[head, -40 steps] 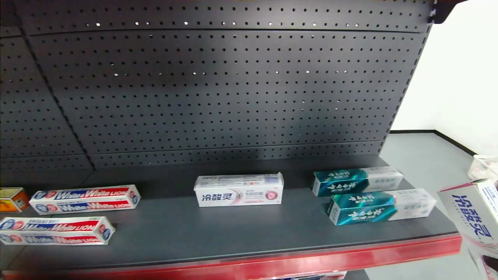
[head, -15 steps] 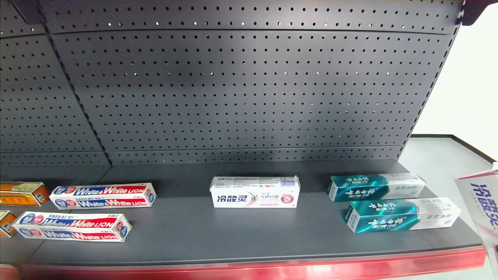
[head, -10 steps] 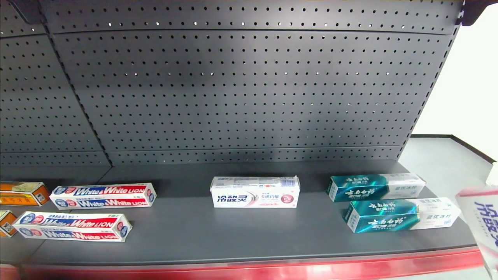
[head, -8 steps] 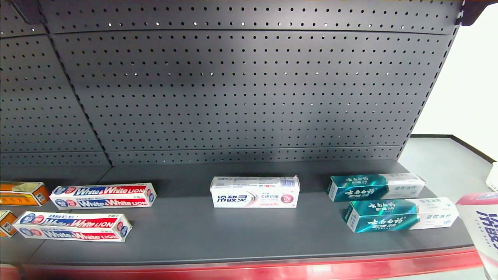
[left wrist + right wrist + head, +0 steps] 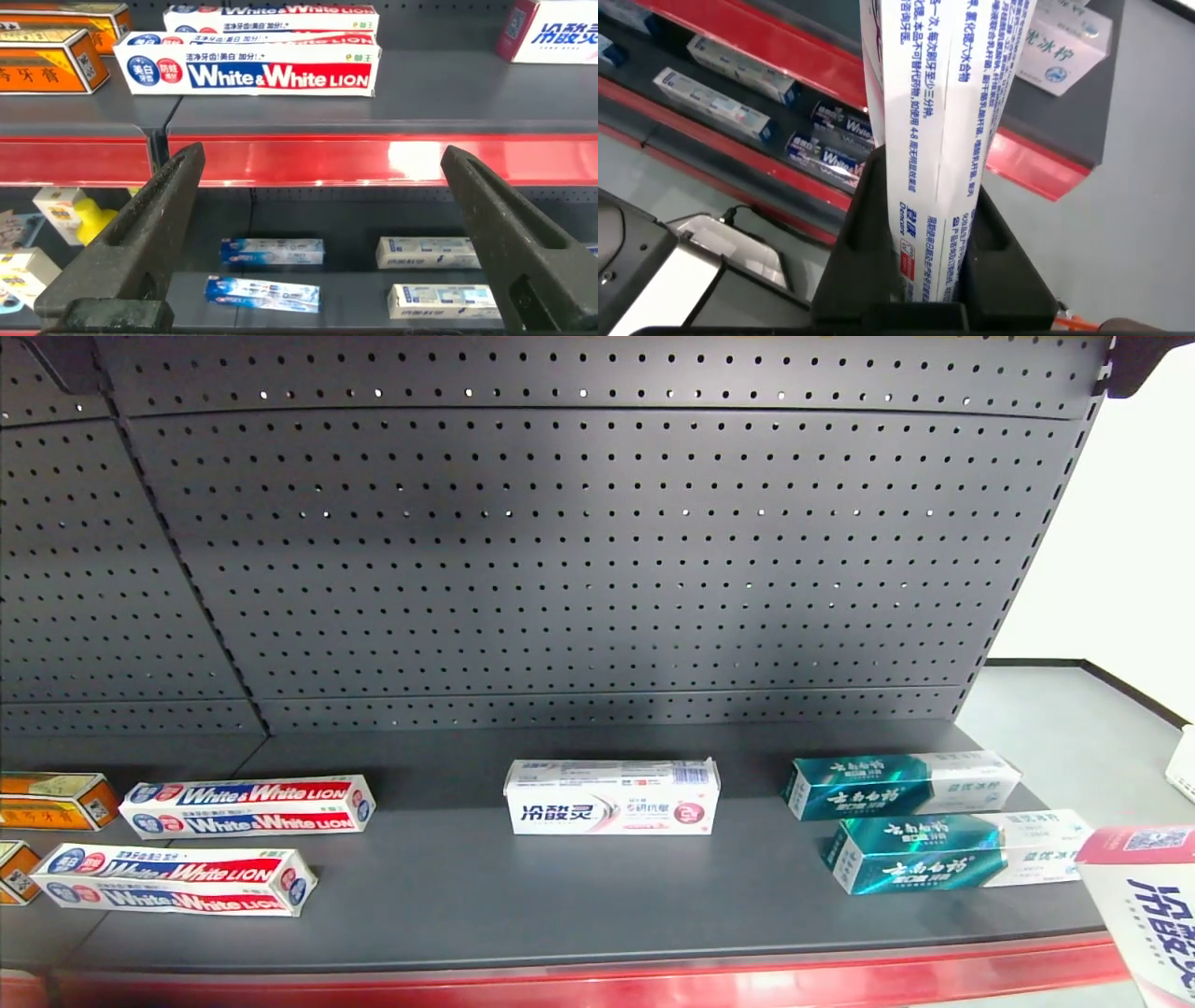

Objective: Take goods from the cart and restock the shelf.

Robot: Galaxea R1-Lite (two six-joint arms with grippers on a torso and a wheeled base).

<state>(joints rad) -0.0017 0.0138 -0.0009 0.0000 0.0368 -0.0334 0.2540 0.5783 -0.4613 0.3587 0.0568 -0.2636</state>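
right gripper clamped on a white toothpaste box (gripped near one end), lower right corner of the head view, by the right end of the shelf. matching box lies mid-frame on the shelf. left gripper spread wide, holding nothing, facing the shelf's red edge.

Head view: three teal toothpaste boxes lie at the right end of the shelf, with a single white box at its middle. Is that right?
No: the head view shows two teal boxes there, not three, the rear teal box and the front teal box. The single white box at the middle of the shelf is right.
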